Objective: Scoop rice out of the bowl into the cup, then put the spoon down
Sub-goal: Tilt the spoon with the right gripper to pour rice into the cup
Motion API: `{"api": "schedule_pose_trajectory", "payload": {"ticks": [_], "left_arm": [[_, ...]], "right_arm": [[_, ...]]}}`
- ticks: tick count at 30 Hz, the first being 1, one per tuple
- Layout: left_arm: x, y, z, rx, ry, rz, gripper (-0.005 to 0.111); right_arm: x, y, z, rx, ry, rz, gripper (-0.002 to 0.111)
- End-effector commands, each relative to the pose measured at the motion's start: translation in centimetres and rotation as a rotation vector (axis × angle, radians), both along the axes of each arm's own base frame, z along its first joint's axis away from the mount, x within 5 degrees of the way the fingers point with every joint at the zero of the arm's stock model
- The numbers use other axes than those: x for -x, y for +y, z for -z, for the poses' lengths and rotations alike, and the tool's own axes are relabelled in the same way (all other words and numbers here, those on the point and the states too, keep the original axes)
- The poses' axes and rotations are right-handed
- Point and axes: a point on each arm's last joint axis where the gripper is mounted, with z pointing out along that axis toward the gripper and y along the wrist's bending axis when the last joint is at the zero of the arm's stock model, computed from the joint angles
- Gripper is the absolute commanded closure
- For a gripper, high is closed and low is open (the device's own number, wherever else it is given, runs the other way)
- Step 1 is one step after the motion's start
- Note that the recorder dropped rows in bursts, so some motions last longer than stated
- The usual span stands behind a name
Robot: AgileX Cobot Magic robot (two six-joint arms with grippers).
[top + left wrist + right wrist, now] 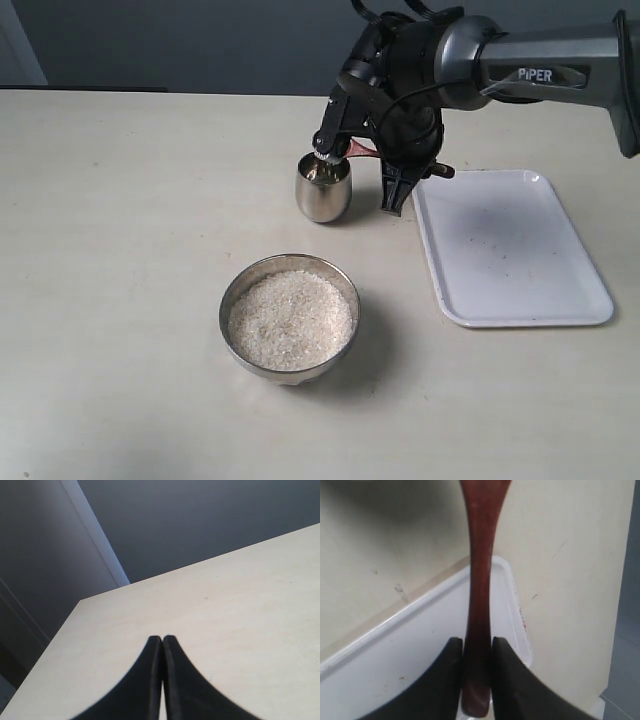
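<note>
My right gripper (393, 205) hangs just right of the cup (323, 190), shut on the handle of the spoon (361, 150). The dark wooden handle (479, 580) runs out between the gripper's (476, 641) black fingers. Its scoop end reaches the cup's mouth, where arm parts hide it. The bowl (232, 300) stands nearer the front and holds a level heap of white rice (290, 320). In the left wrist view, my left gripper (162, 639) is shut on nothing above bare table. It does not show in the exterior view.
A white tray (505, 250) with nothing on it lies right of the cup, and its corner (510, 605) lies under the spoon handle. A dark wall runs behind the table's far edge (200, 565).
</note>
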Motion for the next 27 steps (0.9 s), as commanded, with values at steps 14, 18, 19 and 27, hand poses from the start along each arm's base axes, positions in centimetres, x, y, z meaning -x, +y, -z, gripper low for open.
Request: {"api": "schedule_pose_trajectory", "payload": {"ticks": [14, 18, 19, 27], "left_arm": [[0.0, 0.0, -0.1, 0.007, -0.010, 0.006, 0.106], [0.0, 0.0, -0.1, 0.007, -0.010, 0.006, 0.106], [0.0, 0.0, -0.1, 0.007, -0.010, 0.006, 0.106], [0.0, 0.0, -0.1, 0.007, -0.012, 0.007, 0.106]], "right_arm": [[0.8, 1.1, -0.3, -0.003, -0.042, -0.004, 0.109], [0.9, 1.2, -0.4, 0.019, -0.055, -0.007, 0.109], [0.9, 1.2, -0.4, 0.019, -0.056, -0.006, 0.109], [1.9, 1.1, 0.4, 0.073, -0.073, -0.022, 0.109]]}}
